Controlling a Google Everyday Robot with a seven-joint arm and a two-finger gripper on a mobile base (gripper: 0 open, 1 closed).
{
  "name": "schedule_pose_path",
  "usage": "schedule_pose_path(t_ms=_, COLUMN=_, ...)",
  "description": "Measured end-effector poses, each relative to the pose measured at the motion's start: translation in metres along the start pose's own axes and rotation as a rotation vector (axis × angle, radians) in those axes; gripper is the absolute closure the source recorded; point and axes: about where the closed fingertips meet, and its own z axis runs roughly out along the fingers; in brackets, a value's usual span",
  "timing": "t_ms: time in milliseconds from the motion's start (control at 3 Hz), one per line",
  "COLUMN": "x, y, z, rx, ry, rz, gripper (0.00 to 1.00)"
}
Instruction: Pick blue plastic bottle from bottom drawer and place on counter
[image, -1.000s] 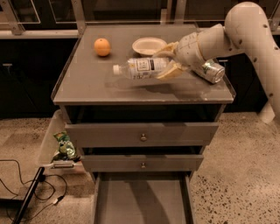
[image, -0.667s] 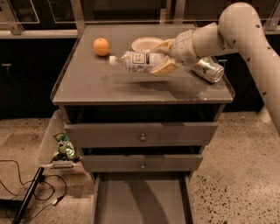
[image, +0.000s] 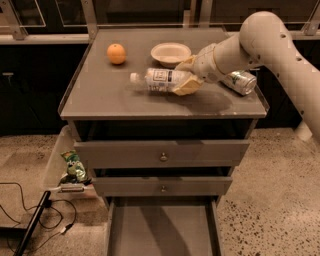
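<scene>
The blue plastic bottle (image: 160, 80) is clear with a white cap and a pale label. It lies on its side over the middle of the counter (image: 100, 97), cap pointing left. My gripper (image: 184, 76) comes in from the right and its tan fingers (image: 189, 88) are shut on the bottle's base end. The bottle is at or just above the counter top; I cannot tell whether it touches. The bottom drawer (image: 160, 230) stands pulled open below, with a bare grey floor.
An orange (image: 116, 53) sits at the counter's back left and a white bowl (image: 171, 52) at the back middle. A dented silver-green can (image: 240, 81) lies right of my gripper. A bin holding a green packet (image: 74, 167) and cables are on the floor at left.
My gripper with the bottle moved back over the counter, then came down and slightly left. The bottle stays held on its side.
</scene>
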Motion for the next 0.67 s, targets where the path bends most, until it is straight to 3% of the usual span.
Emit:
schedule_pose_path(t_ms=333, x=0.0146, y=0.0103, z=0.0009, rx=-0.004, ry=0.066, rz=0.045, gripper=1.0)
schedule_pose_path(t_ms=667, x=0.015, y=0.0116, z=0.0023, rx=-0.007, ry=0.068, rz=0.05, gripper=0.82)
